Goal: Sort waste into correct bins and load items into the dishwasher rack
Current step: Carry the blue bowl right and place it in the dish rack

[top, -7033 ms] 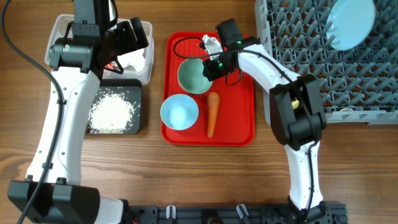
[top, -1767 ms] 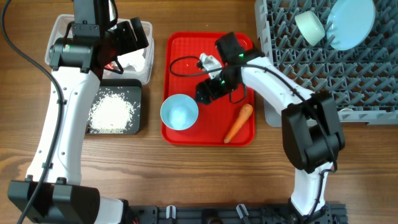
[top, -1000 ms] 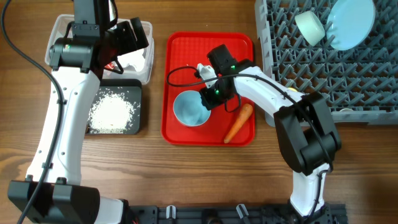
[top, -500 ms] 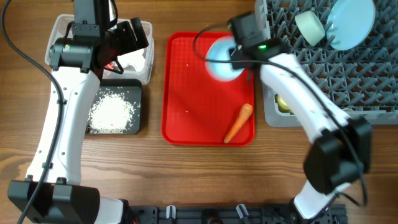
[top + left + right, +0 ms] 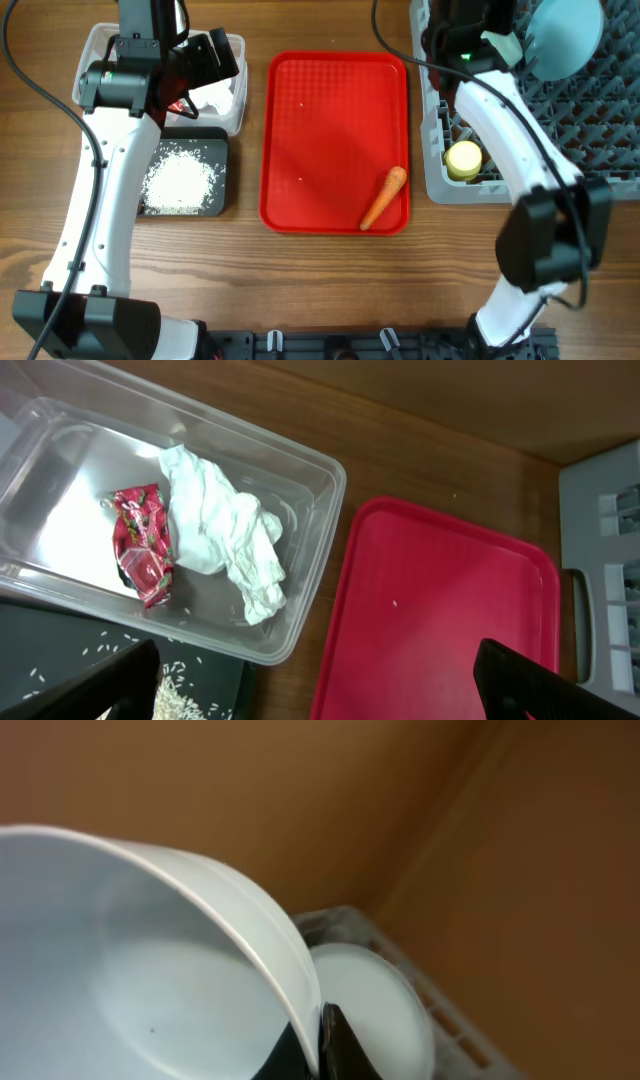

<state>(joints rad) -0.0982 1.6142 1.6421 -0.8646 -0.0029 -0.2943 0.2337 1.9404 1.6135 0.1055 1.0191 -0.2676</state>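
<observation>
Since a moment ago my right fingers [image 5: 325, 1040], pinched on the pale bowl's [image 5: 150, 980] rim, carried it off the red tray [image 5: 335, 140] to the rack [image 5: 560, 120] at upper right, beside the plate [image 5: 565, 35].

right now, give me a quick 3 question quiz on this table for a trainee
1. True or false: the carrot lies in the clear tub.
2. Which arm's gripper is shut on a bowl? A) left B) right C) neither
3. Fill in: the red wrapper and the white tissue lie together in the ____.

Key
1. False. It lies on the red tray, near its front right corner.
2. B. The right gripper pinches the bowl's rim, up over the grey rack; the left gripper hangs open above the tub.
3. Clear tub. The rice is in the black tray beside it.
</observation>
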